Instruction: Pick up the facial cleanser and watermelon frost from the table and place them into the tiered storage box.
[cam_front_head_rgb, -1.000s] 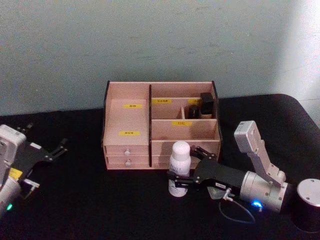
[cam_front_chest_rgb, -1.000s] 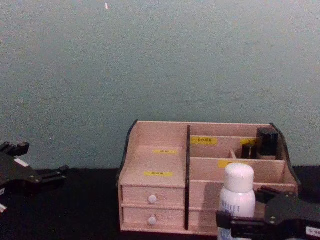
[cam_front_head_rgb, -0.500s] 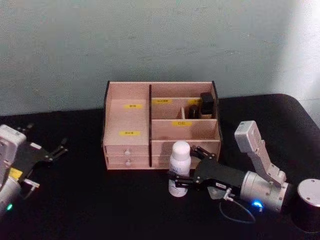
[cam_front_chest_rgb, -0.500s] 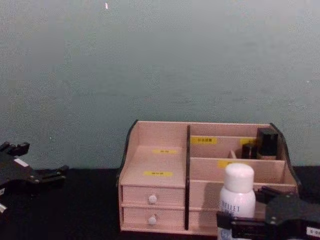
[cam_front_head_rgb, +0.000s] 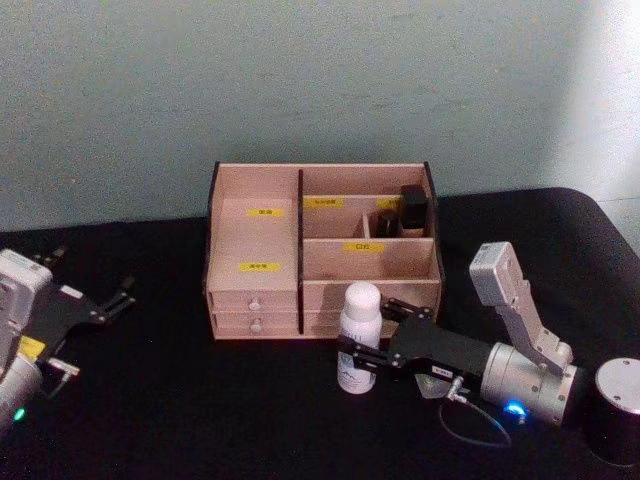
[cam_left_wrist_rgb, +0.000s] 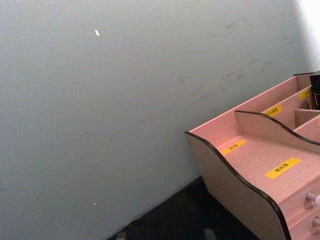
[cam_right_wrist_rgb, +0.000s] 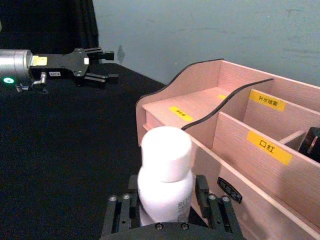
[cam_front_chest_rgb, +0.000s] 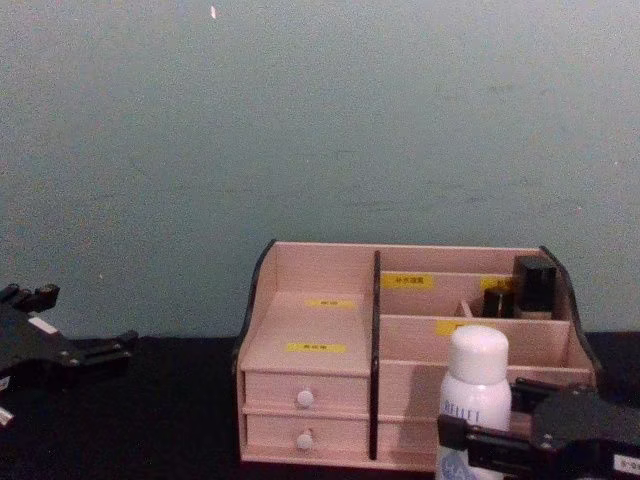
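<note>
The cleanser (cam_front_head_rgb: 360, 322) stands upright just in front of the right half of the box (cam_front_head_rgb: 320, 167), close to the lower front wall. The right end effector (cam_front_head_rgb: 358, 360) reaches in low from the right and grasps the bottle's lower body, one finger on each side, with the cap and shoulder free above the grip.

The step in hand looks like the grasp, ahead of the lift and carry into the box. Because the grip sits low on a tall bottle, the top is likely to sway, so a slow, straight rise would serve best, keeping the bottle vertical until its base clears the front wall. Only then should it travel back over an open compartment. The back right compartment already holds black containers (cam_front_head_rgb: 412, 208), so the free tier in front of them or the wide left side seems the safer target. The bottle should be let go once its base rests on wood.

The left end effector (cam_front_head_rgb: 115, 295) is parked far to the left, fingers spread and holding nothing. The surface (cam_front_head_rgb: 200, 410) is covered in black cloth, and a plain pale wall (cam_front_head_rgb: 300, 80) rises behind it. At the right edge stands a squat dark cylinder (cam_front_head_rgb: 615, 395) with a pale top, which is part of the right arm.
</note>
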